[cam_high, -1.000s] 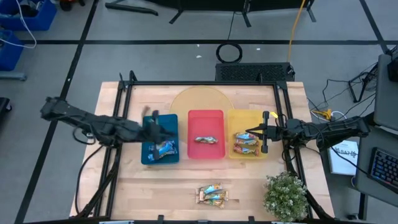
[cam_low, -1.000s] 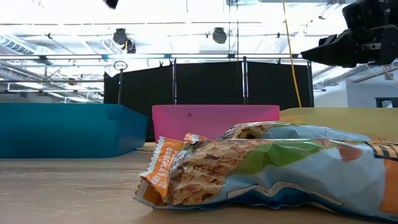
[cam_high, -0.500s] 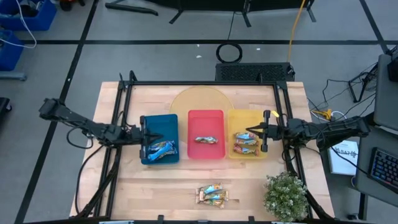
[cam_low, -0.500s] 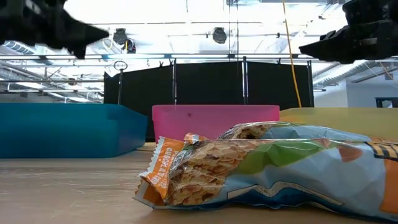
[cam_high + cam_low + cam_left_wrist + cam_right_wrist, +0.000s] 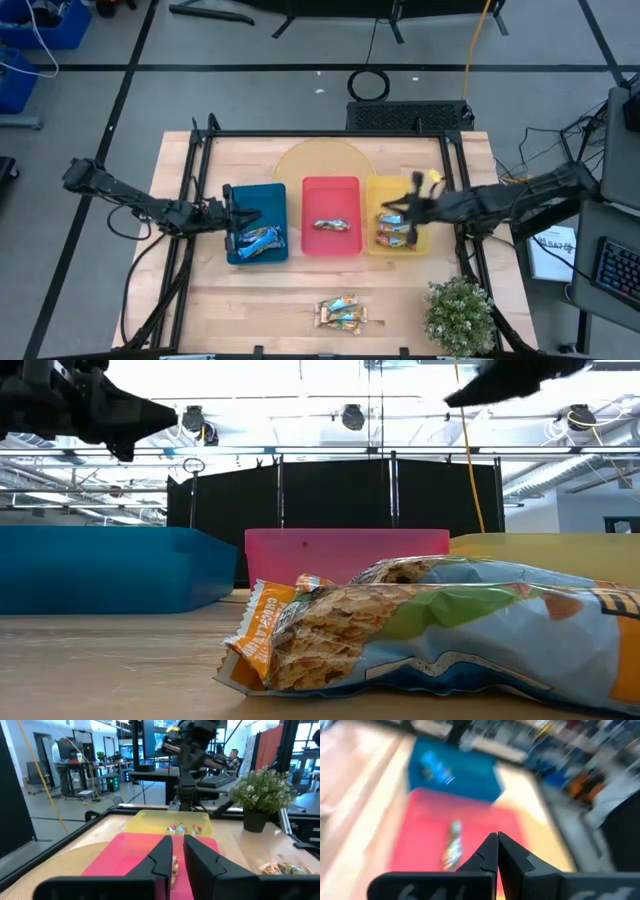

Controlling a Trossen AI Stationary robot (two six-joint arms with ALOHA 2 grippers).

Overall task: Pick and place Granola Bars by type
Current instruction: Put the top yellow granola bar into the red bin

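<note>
Light wooden table [image 5: 250,300], grey floor around; right arm's fingers pressed together, left arm's slightly open

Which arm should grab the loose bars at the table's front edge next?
Probably right: the right gripper is over the yellow tray, nearer the loose bars; the left gripper sits at the blue tray's left edge.

Only orange vertical lettering on the nearest granola bar's wrapper [image 5: 262,628] shows, too small to read.
</note>
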